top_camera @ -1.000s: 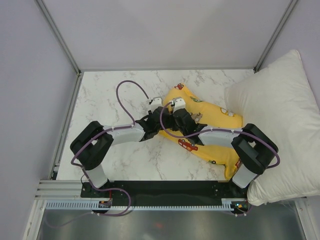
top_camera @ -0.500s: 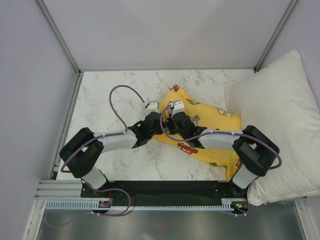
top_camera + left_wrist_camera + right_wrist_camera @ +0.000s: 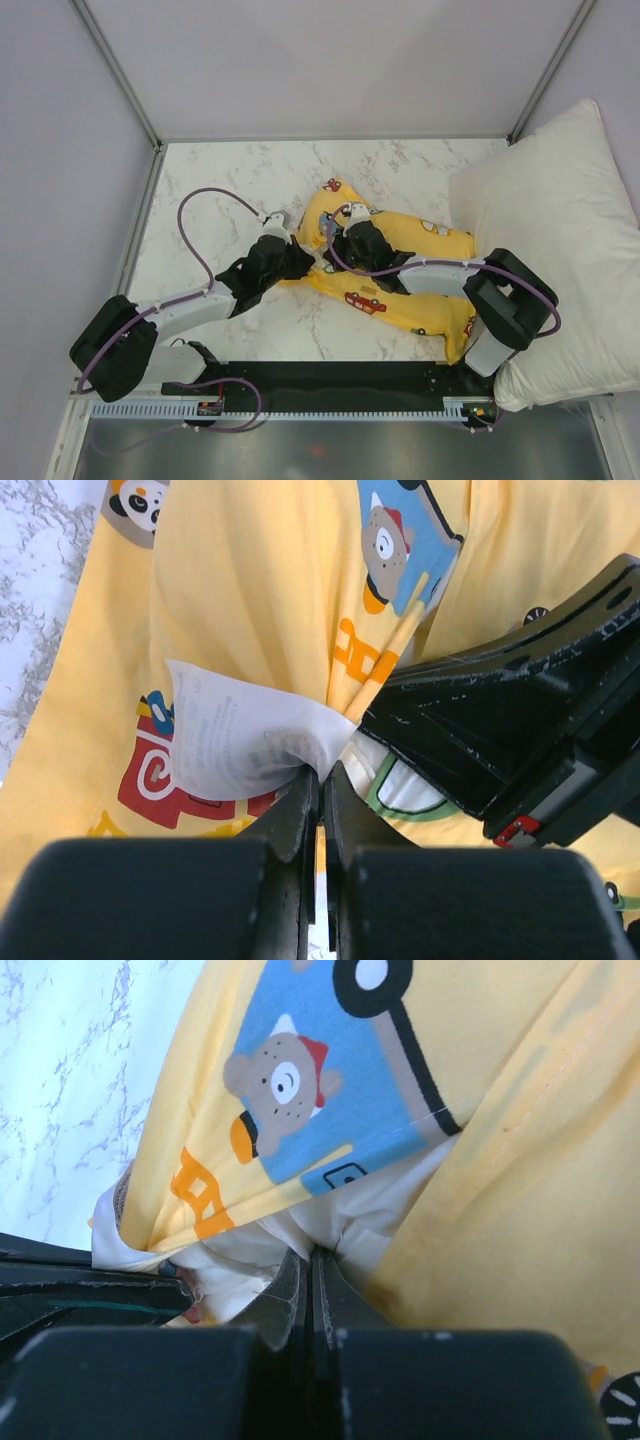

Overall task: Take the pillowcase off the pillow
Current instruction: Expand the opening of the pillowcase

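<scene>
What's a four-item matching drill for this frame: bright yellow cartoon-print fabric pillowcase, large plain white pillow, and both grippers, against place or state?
Column one:
1. bright yellow cartoon-print fabric pillowcase
2. large plain white pillow
3. left gripper
4. right gripper

Column two:
A. shut on cream fabric showing under the yellow hem
B. at the right edge of the white marble table
C. shut on a white printed label
D. crumpled mid-table, between the two arms

Pairs: 1-D, 2-B, 3-C, 4-A
</scene>
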`<state>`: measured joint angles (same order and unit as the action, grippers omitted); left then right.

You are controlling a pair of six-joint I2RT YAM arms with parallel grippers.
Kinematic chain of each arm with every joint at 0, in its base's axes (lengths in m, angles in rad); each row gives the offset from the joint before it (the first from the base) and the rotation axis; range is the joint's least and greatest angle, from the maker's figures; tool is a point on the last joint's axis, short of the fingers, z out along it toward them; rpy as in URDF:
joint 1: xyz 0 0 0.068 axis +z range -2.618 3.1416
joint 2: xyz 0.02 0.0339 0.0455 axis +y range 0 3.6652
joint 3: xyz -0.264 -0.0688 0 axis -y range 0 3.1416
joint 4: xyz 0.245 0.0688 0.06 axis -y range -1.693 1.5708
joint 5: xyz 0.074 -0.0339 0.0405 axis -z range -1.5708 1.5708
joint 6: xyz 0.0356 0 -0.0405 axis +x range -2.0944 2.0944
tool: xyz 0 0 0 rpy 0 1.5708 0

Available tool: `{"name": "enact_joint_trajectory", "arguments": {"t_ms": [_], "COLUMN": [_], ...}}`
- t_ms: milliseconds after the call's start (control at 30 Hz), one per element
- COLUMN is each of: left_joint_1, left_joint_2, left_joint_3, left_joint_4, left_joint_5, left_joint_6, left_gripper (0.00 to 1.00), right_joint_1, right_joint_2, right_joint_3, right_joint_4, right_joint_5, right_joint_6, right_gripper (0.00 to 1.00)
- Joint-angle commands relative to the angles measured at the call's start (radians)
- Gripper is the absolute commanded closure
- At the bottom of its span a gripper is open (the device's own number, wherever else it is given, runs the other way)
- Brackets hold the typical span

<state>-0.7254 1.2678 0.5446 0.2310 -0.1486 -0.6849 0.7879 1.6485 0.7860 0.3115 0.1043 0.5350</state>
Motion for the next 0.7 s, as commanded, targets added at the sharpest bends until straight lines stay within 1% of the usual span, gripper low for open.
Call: {"name": "enact_joint_trajectory", "arguments": {"t_ms": [0, 300, 400, 533, 567, 667], "left_joint_1": [0.066, 0.153, 0.188, 0.208, 0.210, 0.198], "left_joint_2": [-0.079, -0.151, -0.159, -0.087, -0.043, -0.015], "left_joint_3": [-0.051, -0.129, -0.132, -0.100, -0.086, -0.049], "left_joint_4": [-0.022, -0.064, -0.081, -0.078, -0.078, -0.047], "left_joint_5": [-0.066, -0.098, -0.101, -0.112, -0.105, -0.054], "left_joint_6": [0.079, 0.045, 0.042, 0.035, 0.038, 0.030], "left_gripper": [0.98, 0.98, 0.98, 0.98, 0.98, 0.98], "right_joint_1": [-0.102, -0.147, -0.164, -0.167, -0.165, -0.165], "right_joint_2": [0.076, 0.086, 0.077, 0.063, 0.059, 0.047], "right_joint_3": [-0.088, -0.106, -0.113, -0.111, -0.110, -0.111], "right_joint_4": [-0.310, -0.310, -0.310, -0.336, -0.334, -0.322], "right_joint_5": [0.187, 0.204, 0.204, 0.187, 0.176, 0.138], "right_joint_6": [-0.040, -0.038, -0.043, -0.049, -0.050, -0.064], "right_gripper": [1.00, 1.00, 1.00, 1.00, 1.00, 1.00]}}
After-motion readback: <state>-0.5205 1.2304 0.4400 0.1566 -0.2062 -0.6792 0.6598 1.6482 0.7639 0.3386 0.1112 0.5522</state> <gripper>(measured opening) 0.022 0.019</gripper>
